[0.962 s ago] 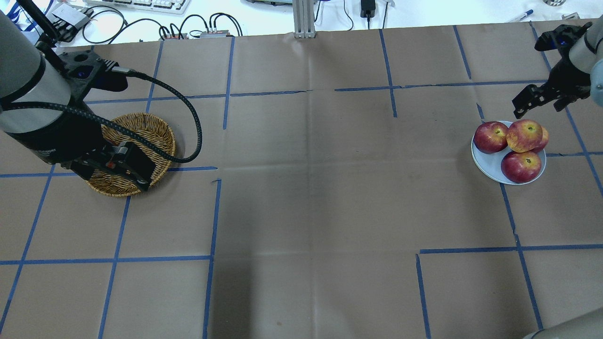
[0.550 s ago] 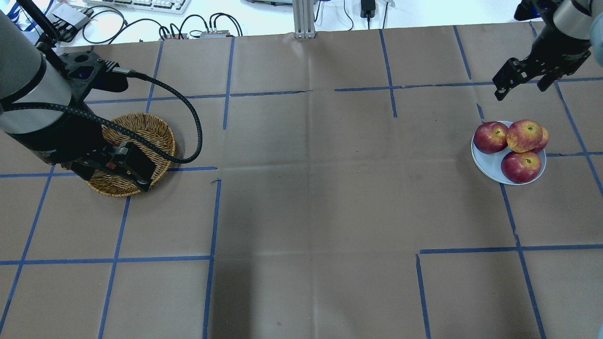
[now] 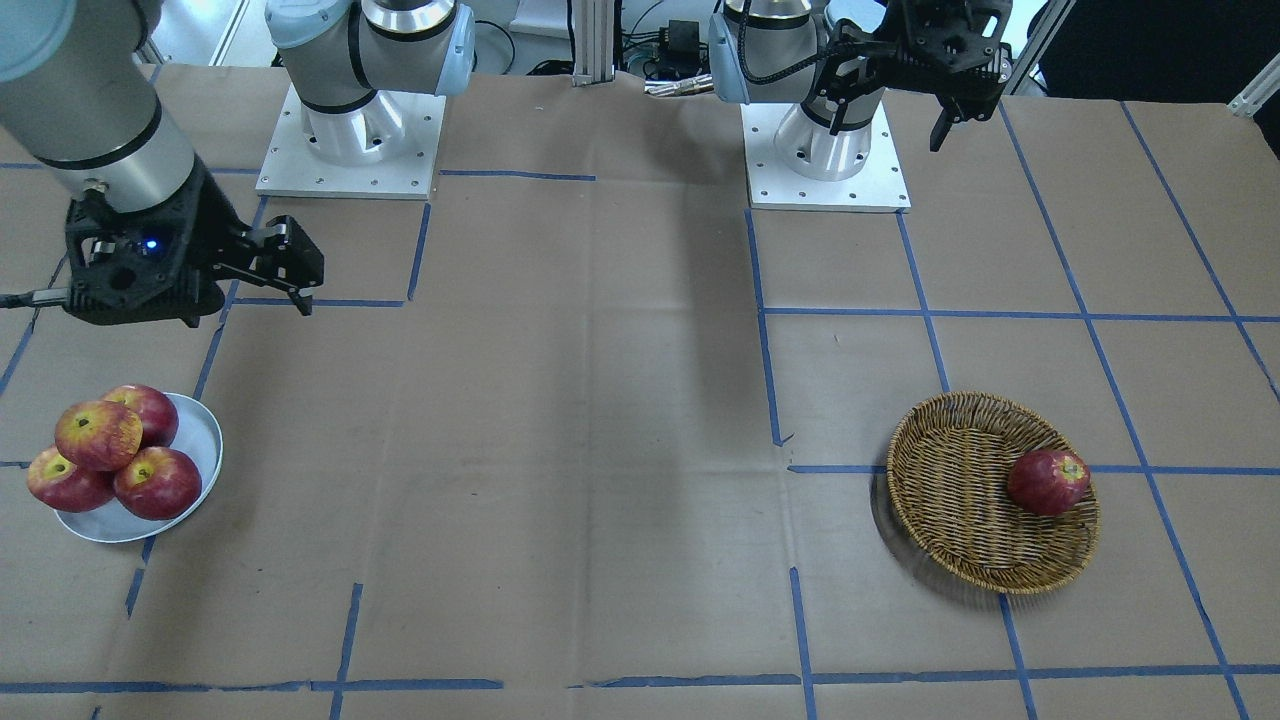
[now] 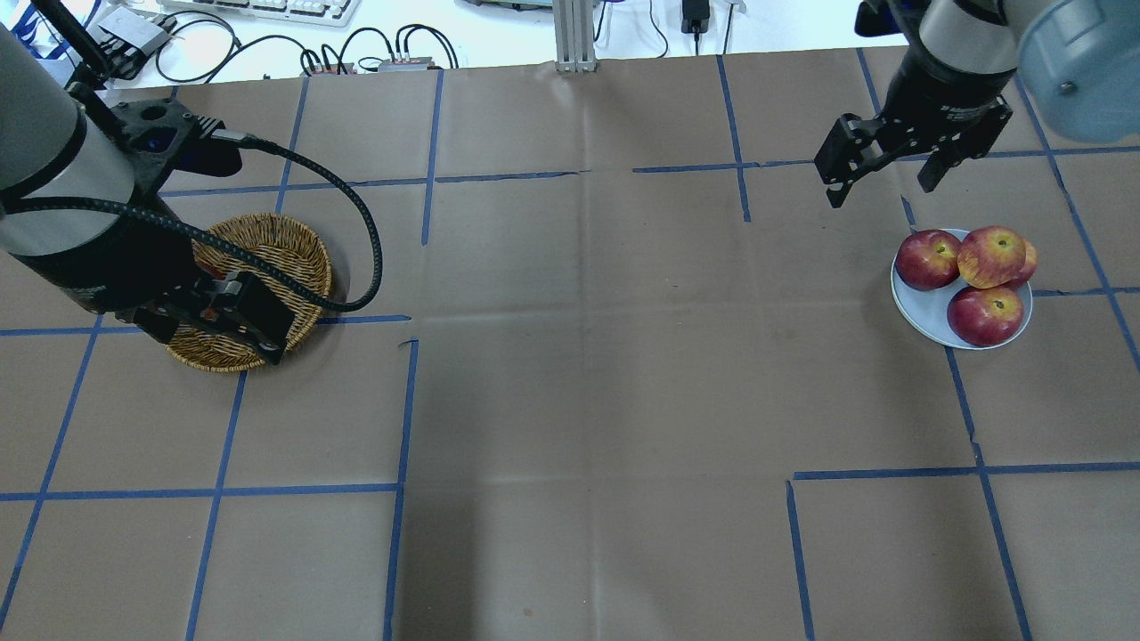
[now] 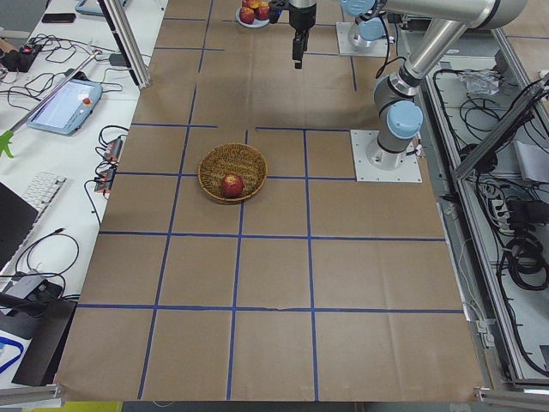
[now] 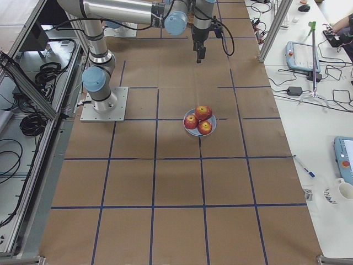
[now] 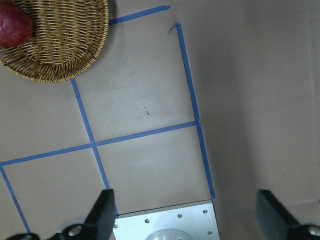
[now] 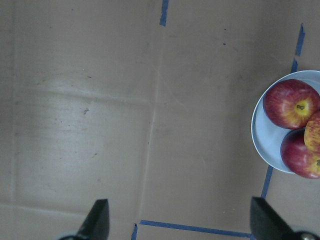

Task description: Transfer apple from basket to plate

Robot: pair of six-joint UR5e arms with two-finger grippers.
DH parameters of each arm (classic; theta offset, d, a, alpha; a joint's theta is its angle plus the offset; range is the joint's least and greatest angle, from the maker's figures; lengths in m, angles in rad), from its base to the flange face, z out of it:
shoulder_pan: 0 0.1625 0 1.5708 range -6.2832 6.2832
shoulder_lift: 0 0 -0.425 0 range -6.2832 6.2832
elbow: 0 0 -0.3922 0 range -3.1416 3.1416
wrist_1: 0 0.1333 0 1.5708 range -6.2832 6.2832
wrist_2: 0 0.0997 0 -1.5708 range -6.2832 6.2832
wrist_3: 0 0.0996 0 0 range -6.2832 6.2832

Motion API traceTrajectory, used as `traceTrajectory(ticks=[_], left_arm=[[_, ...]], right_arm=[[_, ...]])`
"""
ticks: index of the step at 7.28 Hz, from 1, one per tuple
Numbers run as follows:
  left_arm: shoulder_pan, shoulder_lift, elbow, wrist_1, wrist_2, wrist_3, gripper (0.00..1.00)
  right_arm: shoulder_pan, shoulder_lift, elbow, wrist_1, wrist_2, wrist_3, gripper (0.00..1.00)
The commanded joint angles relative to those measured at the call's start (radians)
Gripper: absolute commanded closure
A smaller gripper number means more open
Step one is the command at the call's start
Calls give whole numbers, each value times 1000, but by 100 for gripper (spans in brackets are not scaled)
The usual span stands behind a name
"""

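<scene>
Papered table point(image 4: 570, 401): apple point(image 4: 990, 256) on plate point(image 4: 924, 309) (stacked)

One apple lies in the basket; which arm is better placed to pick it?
Left. The left gripper hangs open at the table end with the basket; the right gripper is far off, near the plate.

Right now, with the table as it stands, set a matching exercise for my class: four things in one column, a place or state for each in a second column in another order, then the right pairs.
Things
1. basket
2. plate
3. streaked apple
4. right gripper

Places or states
A. open and empty, in the air above bare table
B. white, with four apples on it
C. lies on top of darker ones
D. holds one dark-red apple

Pairs: 1-D, 2-B, 3-C, 4-A
</scene>
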Motion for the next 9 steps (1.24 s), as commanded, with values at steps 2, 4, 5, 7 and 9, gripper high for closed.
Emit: traceTrajectory(ticks=[2,4,5,7,9], left_arm=[[0,0,-2,0,0,2,1],[0,2,-2,0,0,2,1],[0,2,-2,0,0,2,1],[0,2,-2,0,0,2,1],[0,2,-2,0,0,2,1]], right_arm=[[31,-20,0,27,1,27,0],[39,-32,2,27,3,27,0],[43,-31,0,26,1,27,0],[43,-29,0,26,1,27,0],[43,-28,0,26,0,27,0]])
